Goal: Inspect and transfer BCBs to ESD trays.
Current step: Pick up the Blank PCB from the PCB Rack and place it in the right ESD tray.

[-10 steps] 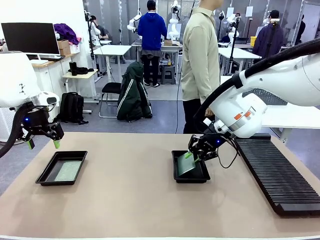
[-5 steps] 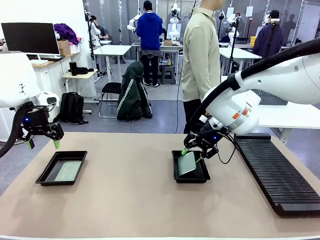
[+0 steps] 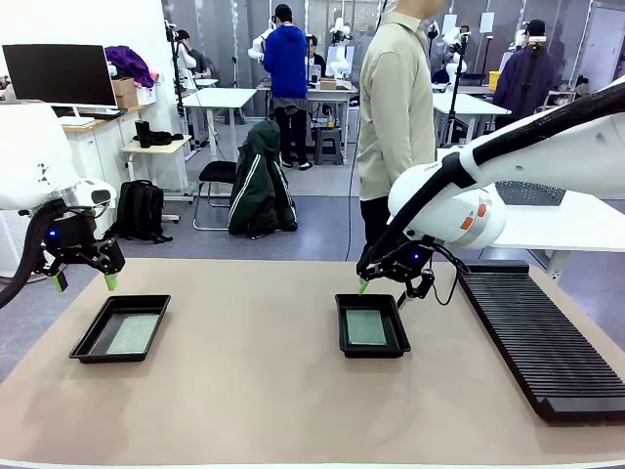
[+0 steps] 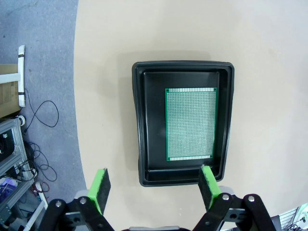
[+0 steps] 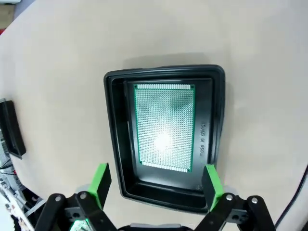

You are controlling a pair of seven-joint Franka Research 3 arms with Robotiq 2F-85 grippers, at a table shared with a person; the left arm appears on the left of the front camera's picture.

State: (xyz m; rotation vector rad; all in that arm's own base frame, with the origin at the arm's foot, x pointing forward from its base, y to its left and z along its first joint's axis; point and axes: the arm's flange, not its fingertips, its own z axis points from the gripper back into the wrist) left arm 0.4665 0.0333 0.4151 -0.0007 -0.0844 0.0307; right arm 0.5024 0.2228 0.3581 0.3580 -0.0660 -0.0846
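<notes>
Two black ESD trays lie on the tan table. The left tray [image 3: 86, 342] [image 4: 139, 125] holds a green BCB [image 3: 134, 333] [image 4: 190, 123] flat on its floor. My left gripper [image 3: 83, 282] [image 4: 154, 182] hangs open above that tray's far edge, nothing between its fingers. The middle tray [image 3: 344, 344] [image 5: 217, 120] holds another BCB [image 3: 368, 326] [image 5: 164, 126], also lying flat. Just above this tray's far rim my right gripper [image 3: 382, 291] [image 5: 156, 179] hovers open and empty, apart from the board.
A long ribbed black rack [image 3: 540, 341] runs along the table's right side. A person in a beige shirt [image 3: 395, 107] stands at the far edge behind the middle tray. Bare tabletop lies between the trays and toward the near edge.
My right gripper let go of the board, which dropped from tilted to flat in the middle tray. The gripper opened wide and rose up and back. The left arm stayed still.
</notes>
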